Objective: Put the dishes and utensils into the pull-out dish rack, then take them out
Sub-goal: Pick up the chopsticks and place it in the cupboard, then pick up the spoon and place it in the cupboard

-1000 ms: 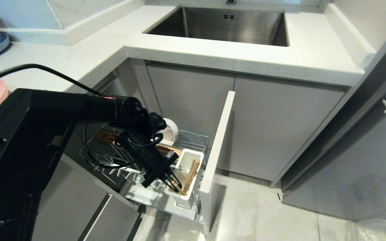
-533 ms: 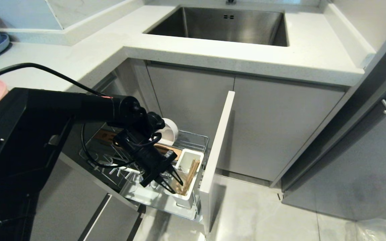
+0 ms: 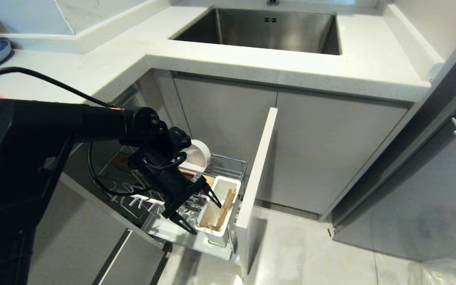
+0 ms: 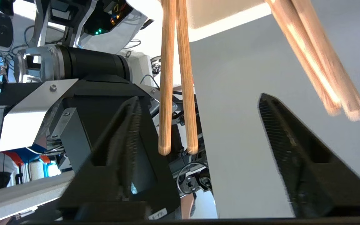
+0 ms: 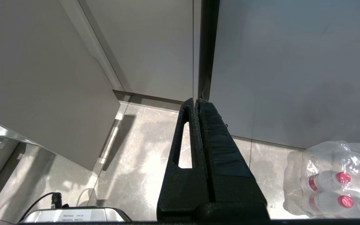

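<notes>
Four light wooden chopsticks (image 3: 225,209) stand in the white rectangular cutlery caddy (image 3: 217,213) of the chrome wire pull-out dish rack (image 3: 228,166). I see my left gripper (image 3: 200,211) spread wide beside them; withdrawing carelessly could snag and tip them.

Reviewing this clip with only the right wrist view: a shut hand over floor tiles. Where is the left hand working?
Observer: The left hand hangs over the white cutlery caddy in the pull-out dish rack.
Operator: Holding anything?
Observer: No. Its fingers stand open, and the chopsticks rise between them, touching neither.
Operator: Any dishes loaded?
Observer: A cream-white bowl stands on edge at the rack's back.
</notes>
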